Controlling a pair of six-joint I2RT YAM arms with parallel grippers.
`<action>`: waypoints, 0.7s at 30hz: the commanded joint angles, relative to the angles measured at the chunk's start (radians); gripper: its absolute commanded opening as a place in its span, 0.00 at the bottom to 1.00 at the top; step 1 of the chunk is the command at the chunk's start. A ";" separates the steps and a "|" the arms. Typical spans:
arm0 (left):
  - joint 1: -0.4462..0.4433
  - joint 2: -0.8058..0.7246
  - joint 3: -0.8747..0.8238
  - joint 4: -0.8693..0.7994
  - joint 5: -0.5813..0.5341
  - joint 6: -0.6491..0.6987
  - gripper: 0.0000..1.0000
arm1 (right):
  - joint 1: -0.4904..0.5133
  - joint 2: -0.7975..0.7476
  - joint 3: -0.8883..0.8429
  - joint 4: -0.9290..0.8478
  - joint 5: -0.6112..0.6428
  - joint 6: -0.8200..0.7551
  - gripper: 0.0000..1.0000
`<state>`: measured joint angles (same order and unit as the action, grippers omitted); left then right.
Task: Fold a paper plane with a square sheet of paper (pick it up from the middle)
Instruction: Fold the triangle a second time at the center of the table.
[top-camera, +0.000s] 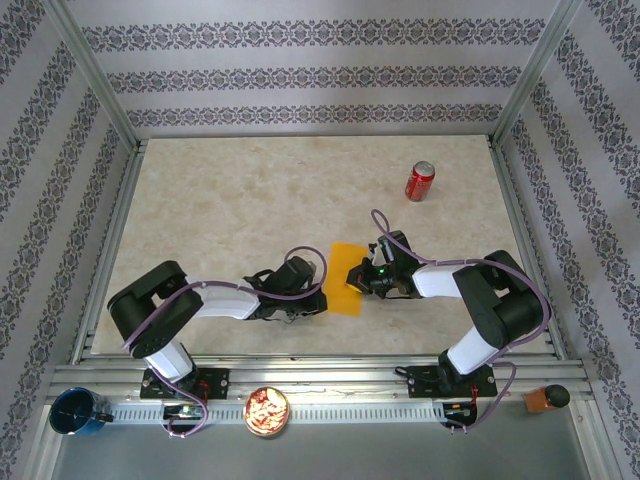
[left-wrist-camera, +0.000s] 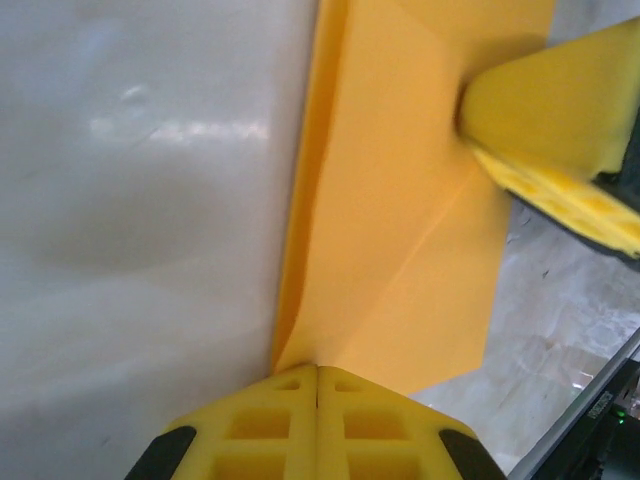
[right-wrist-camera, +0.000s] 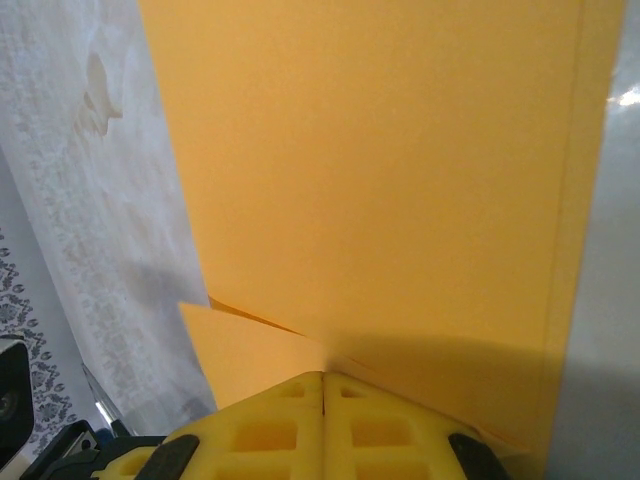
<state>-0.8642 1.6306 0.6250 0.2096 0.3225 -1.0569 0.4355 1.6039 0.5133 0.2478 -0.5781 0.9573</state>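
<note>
Your left end effector (left-wrist-camera: 318, 385) is clamped shut on one edge of the orange-yellow paper sheet (top-camera: 345, 278), which sits between the 2 arms at the front-middle of the counter (top-camera: 230, 210). The sheet shows a lengthwise fold and diagonal creases but no pointed nose or wings, so I judge most folding remains. Your right end effector (right-wrist-camera: 323, 385) is pinched on the opposite edge.

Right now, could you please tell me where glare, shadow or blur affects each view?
Left wrist view: the table beside the orange paper is washed out and soft, with a glare patch. Right wrist view: a soft shadow lies on the orange paper just above the shut right pincer. Top external view: even light, sharp throughout.
</note>
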 joint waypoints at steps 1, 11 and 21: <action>-0.010 -0.029 -0.059 -0.158 -0.042 -0.011 0.00 | -0.011 0.044 -0.026 -0.104 0.078 -0.024 0.00; -0.010 -0.208 -0.052 -0.141 -0.064 0.064 0.00 | -0.009 0.036 -0.020 -0.105 0.072 -0.021 0.00; 0.024 0.024 0.224 -0.159 0.054 0.219 0.00 | -0.008 0.025 -0.022 -0.096 0.067 -0.011 0.01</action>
<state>-0.8562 1.5883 0.8001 0.0853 0.3393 -0.9100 0.4355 1.6039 0.5133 0.2481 -0.5797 0.9577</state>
